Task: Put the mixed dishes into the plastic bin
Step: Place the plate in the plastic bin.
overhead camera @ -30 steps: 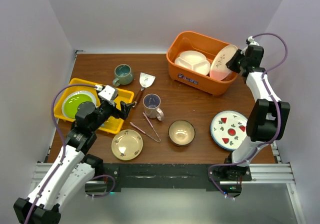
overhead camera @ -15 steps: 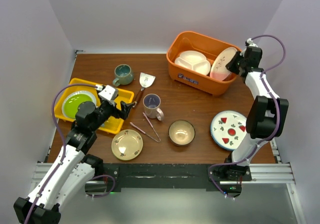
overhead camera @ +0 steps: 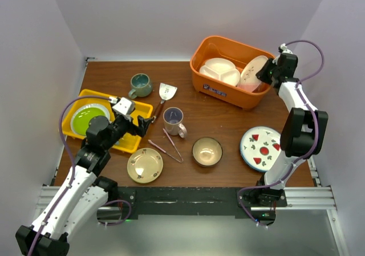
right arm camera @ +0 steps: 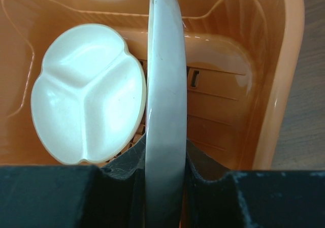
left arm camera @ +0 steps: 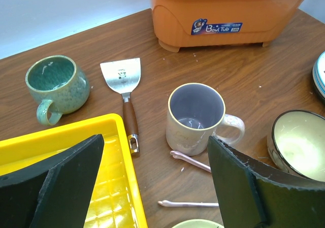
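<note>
Left wrist view: the upper edge cuts off the top of the plastic bin (left arm camera: pixel 228 14), the right edge leaves only a sliver of the strawberry-print plate (left arm camera: pixel 320 78), and the lower edge crops the cream plate (left arm camera: pixel 195 224). Right wrist view: the pink floral plate (right arm camera: pixel 165 86) shows edge-on with its face hidden, and its lower rim is seemingly buried between the pads of the right end effector (right arm camera: pixel 163 162).

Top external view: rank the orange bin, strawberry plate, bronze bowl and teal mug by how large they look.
1. orange bin
2. strawberry plate
3. bronze bowl
4. teal mug
No two look alike; the gaps are clear.
</note>
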Robot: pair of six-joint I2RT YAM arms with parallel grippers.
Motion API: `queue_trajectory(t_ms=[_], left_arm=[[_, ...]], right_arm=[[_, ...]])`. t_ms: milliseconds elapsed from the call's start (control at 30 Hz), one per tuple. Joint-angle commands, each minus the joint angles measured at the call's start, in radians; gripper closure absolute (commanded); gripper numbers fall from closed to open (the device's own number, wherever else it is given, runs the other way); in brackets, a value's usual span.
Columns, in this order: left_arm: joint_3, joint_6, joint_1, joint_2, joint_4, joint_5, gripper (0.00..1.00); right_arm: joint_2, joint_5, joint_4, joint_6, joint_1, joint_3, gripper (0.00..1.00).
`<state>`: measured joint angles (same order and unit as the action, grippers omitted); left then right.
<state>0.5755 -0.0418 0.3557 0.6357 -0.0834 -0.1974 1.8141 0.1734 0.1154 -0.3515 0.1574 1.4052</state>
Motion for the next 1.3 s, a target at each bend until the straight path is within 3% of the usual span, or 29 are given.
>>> queue_trajectory(t_ms=[0, 1267], left_arm=[[-0.003, 0.0, 0.0, -0.004, 0.048, -0.01, 0.11], [-0.006, -0.001, 0.0, -0.002, 0.048, -0.005, 0.11]], right_arm=[[0.011, 0.012, -0.086, 0.0, 0.002, 0.026, 0.74], [0.039, 0.037, -0.068, 0.034, 0.004, 0.032, 0.62]])
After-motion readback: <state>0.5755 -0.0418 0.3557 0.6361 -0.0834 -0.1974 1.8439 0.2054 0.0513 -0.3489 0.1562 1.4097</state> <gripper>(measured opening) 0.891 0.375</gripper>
